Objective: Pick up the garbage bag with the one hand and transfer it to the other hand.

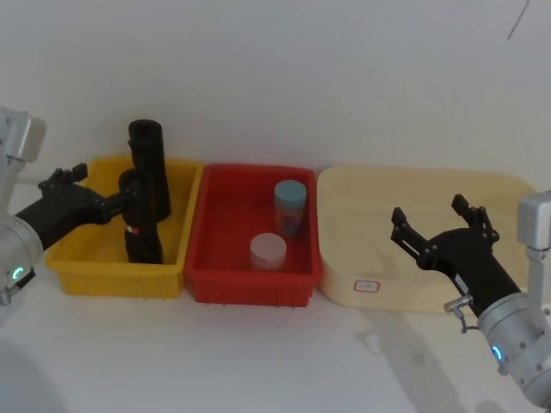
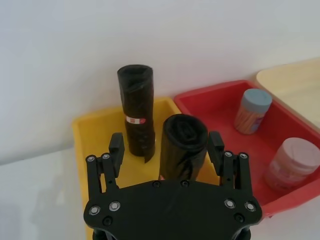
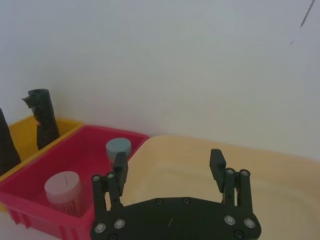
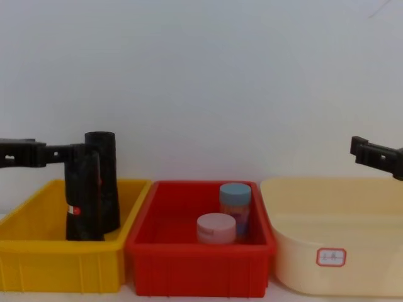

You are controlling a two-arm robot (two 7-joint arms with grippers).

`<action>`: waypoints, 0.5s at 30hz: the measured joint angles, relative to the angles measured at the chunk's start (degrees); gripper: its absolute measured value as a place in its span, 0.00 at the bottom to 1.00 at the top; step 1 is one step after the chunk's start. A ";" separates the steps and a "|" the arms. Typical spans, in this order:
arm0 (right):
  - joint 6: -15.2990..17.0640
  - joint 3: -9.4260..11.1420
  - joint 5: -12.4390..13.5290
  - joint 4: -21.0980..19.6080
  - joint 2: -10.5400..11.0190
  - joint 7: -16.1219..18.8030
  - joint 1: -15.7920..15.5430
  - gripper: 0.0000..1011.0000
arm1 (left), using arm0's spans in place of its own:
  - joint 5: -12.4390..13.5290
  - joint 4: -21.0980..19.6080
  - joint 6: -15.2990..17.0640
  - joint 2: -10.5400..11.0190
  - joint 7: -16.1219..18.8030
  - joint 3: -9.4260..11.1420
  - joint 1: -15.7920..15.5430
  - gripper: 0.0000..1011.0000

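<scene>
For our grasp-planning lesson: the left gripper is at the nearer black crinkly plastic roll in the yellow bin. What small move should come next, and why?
Probably close the left gripper on the nearer black crinkly plastic roll. Its fingers stand open either side of the roll's top, a gap showing, so nothing is gripped yet. The right gripper is open above the cream tub.

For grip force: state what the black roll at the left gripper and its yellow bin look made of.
Garbage bag: thin plastic film, tightly rolled; crinkled, faintly glossy black surface. Yellow bin: likely rigid moulded plastic; smooth, even-coloured walls, thick rim. Left gripper straddles the roll, open; right gripper hovers open above the cream tub.
</scene>
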 joint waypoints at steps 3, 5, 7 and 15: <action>0.00 0.00 0.00 0.00 0.00 0.00 0.00 0.99 | 0.21 0.98 -0.17 -0.34 0.00 0.15 -0.41 0.99; 0.00 0.00 0.00 0.00 0.00 0.00 0.00 0.99 | 0.32 1.56 -0.30 -0.57 -0.05 0.30 -0.72 0.99; 0.00 0.00 0.00 0.00 0.00 0.00 0.00 0.99 | 0.42 2.26 -0.40 -0.86 -0.16 0.49 -1.14 0.99; 0.00 0.00 0.00 0.00 0.00 0.00 0.00 0.99 | 1.10 5.93 -1.28 -2.61 -1.40 1.79 -3.53 0.99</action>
